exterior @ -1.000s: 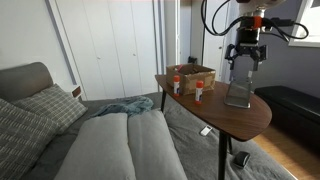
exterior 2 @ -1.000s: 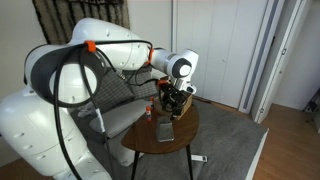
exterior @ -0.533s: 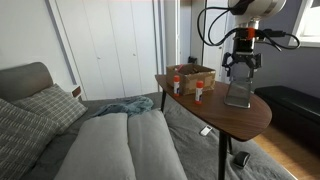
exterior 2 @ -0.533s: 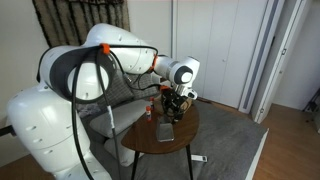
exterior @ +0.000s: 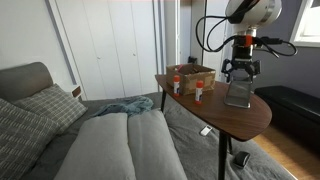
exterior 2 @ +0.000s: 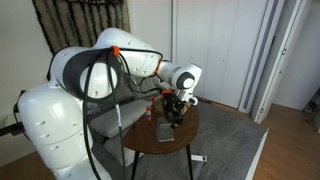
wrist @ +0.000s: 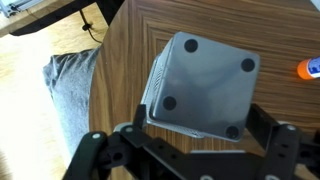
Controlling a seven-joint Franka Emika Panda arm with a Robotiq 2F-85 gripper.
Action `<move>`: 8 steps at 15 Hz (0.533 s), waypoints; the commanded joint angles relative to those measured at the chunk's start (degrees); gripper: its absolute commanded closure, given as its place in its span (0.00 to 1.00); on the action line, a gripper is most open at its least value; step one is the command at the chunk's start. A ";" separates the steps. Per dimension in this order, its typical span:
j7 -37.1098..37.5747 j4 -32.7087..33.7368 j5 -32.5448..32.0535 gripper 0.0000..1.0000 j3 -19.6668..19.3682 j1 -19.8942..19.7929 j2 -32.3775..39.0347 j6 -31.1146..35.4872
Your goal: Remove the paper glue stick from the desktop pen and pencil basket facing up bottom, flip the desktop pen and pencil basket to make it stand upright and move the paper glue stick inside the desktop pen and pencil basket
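The grey mesh pen and pencil basket (exterior: 238,96) stands bottom-up on the round wooden table (exterior: 215,112). In the wrist view its flat base (wrist: 203,80) with black feet faces me and nothing lies on it. My gripper (exterior: 240,72) hangs just above it, open, with its fingers (wrist: 262,120) on either side of the base and not touching it. The paper glue stick (exterior: 199,92), white with a red cap, stands on the table beside the basket. An orange tip (wrist: 311,68) at the wrist view's right edge may be that cap. In an exterior view the gripper (exterior 2: 176,108) hovers over the basket (exterior 2: 166,131).
A brown cardboard box (exterior: 192,75) sits at the table's far side, with another small red-topped container (exterior: 177,86) in front of it. A grey sofa (exterior: 110,140) with cushions lies below the table's edge. Grey fabric (wrist: 65,95) shows past the table's rim.
The gripper has come down toward the basket's upturned base over the last second, staying open. The basket and glue stick have not moved.
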 commanded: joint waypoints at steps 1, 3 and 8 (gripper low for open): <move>-1.23 0.46 2.85 0.26 -0.43 -0.59 1.21 -1.07; -0.79 0.59 2.22 0.38 -0.57 -0.60 0.19 -1.96; 1.24 -1.51 -2.09 0.42 0.21 0.10 -6.54 -1.86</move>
